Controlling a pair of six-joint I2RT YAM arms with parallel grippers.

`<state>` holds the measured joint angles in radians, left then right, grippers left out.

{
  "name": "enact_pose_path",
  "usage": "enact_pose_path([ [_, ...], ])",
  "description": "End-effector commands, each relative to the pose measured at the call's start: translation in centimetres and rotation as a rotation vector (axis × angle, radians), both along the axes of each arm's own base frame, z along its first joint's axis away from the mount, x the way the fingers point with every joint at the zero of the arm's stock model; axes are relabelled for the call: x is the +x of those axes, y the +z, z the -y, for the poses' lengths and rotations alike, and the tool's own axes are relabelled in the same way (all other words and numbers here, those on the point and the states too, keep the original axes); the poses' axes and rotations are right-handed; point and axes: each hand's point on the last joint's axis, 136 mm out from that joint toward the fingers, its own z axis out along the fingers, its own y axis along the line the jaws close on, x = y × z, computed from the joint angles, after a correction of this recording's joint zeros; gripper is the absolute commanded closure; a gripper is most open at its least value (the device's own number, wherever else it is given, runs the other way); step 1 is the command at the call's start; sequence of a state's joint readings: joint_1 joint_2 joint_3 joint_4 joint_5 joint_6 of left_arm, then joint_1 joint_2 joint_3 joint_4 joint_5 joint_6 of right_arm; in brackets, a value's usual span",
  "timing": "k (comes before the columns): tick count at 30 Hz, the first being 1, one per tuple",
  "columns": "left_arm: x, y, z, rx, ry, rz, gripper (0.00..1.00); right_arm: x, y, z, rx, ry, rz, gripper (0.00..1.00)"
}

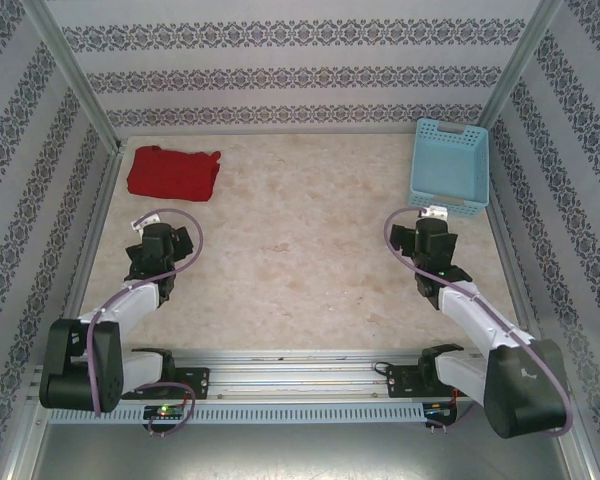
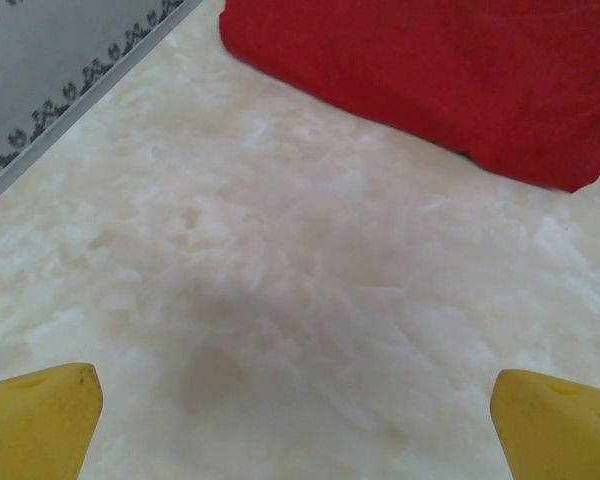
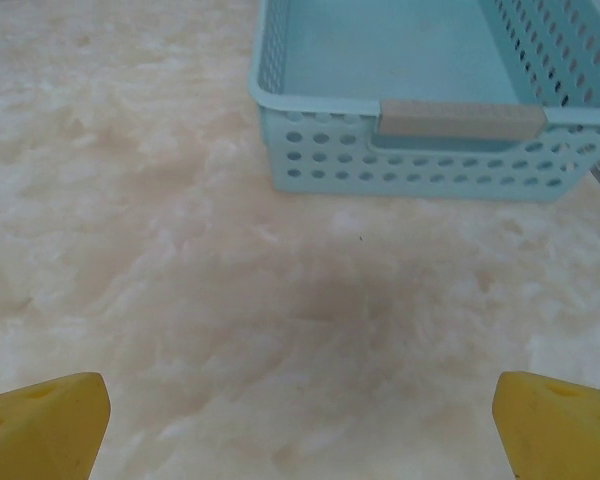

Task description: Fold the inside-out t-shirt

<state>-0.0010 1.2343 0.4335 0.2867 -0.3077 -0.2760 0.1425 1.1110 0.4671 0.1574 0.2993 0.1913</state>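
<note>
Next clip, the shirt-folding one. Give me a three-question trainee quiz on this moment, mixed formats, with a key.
1. Fill in: the left gripper and the right gripper are both ____, with nothing between their fingers.
2. Which arm's gripper is nearer the red t-shirt? A) left B) right C) both equally near
3. True or false: the blue basket holds nothing.

Key: 1 open; 2 A; 3 true.
</note>
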Motion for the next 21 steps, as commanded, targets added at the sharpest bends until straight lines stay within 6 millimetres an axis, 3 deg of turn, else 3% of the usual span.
enact_pose_path([
  [1, 2.3, 1.3, 1.6, 0.044, -0.124, 0.145, 0.00, 2.0, 0.6, -0.3, -0.062, 0.056, 0.094, 0.02],
  [5, 3.3, 1.8, 2.8, 0.057, -0.203, 0.200, 0.00, 2.6, -0.1, -1.0, -0.080, 0.105, 0.132, 0.02],
  [11, 4.7, 2.0, 4.0, 0.111, -0.311, 0.195, 0.00, 3.2, 0.5, -2.2, -0.109, 0.197, 0.190, 0.02],
  [17, 4.4, 0.1, 5.2, 0.142, -0.386, 0.307, 0.00, 3.7, 0.8, -3.0, -0.109, 0.282, 0.231, 0.02],
  [21, 5.3, -0.4, 4.7, 0.131, -0.357, 0.240, 0.00, 4.2, 0.6, -2.8, -0.074, 0.290, 0.259, 0.02],
])
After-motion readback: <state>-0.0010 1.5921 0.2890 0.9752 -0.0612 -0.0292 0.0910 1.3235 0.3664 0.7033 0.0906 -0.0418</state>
